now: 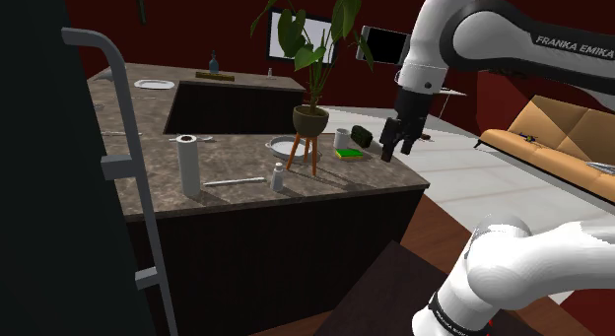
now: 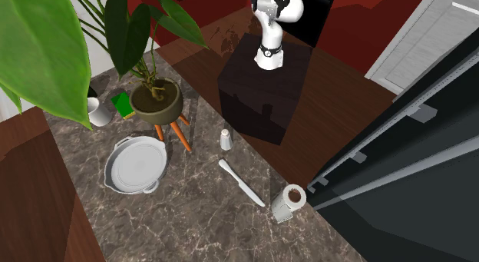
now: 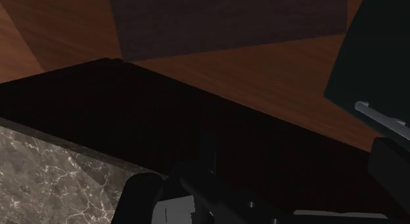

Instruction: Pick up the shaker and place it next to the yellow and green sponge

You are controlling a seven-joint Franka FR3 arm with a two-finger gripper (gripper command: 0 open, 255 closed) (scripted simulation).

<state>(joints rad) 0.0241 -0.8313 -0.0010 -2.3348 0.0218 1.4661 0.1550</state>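
Judging the shaker (image 1: 278,177) small, light, rigid and probably slick — I'd pinch its body at mid-height. It stands near the counter's (image 1: 158,176) near edge, apart from the sponge (image 1: 348,154), on the shoulder view's left. The gripper (image 1: 395,155) hangs spread and empty, right of the sponge.

White arm (image 1: 493,33) arches up high and folds down at the elbow, forearm dropping almost straight. Black gripper (image 1: 398,147) hangs fingers-down just over the near edge of the counter (image 1: 246,152). Its fingers stand wide apart.
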